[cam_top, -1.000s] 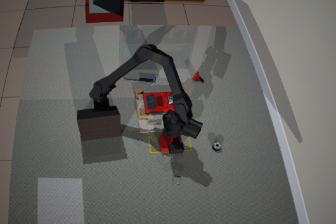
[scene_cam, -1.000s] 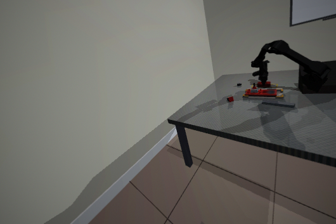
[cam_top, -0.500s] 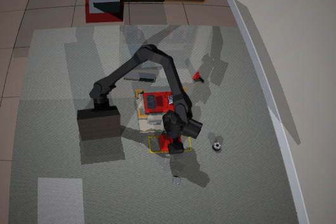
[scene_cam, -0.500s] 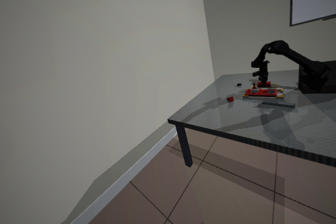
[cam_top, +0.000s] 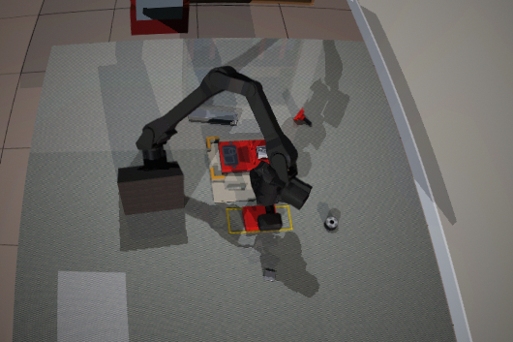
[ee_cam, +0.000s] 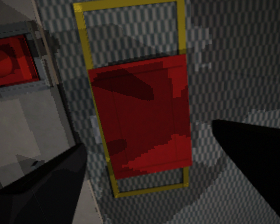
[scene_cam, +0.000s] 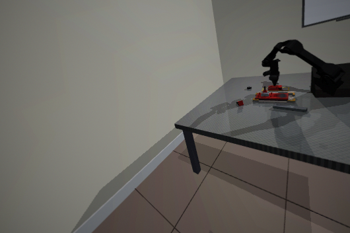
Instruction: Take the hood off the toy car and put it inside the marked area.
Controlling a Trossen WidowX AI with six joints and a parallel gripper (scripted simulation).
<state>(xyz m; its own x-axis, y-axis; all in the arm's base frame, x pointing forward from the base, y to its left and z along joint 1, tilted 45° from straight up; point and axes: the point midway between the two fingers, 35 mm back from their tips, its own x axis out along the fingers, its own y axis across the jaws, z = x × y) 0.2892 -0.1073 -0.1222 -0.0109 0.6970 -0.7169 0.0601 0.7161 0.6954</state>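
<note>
The hood (cam_top: pixel 251 218) (scene_cam: pixel 275 88) (ee_cam: pixel 145 120), a flat red panel, lies in the yellow outline of the marked area (cam_top: pixel 228 221) (ee_cam: pixel 181 30). Its long edges run along the outline's two long lines and cover parts of them in the wrist view. My gripper (cam_top: pixel 269 218) (scene_cam: pixel 274 83) (ee_cam: pixel 150 137) is open above the hood, one finger on each side, with a gap between each fingertip and the hood in the wrist view. The toy car (cam_top: pixel 245 155) (scene_cam: pixel 272 96) (ee_cam: pixel 10 60), red on a pale base, stands beside the area, partly hidden by the arm in the top view.
A small wheel (cam_top: pixel 331 223) (scene_cam: pixel 249 88) lies right of the area in the top view. A small grey piece (cam_top: pixel 269 274) lies below the area. A red and black piece (cam_top: pixel 300 115) (scene_cam: pixel 240 103) and a long grey bar (cam_top: pixel 213 116) (scene_cam: pixel 290 107) lie beyond the car.
</note>
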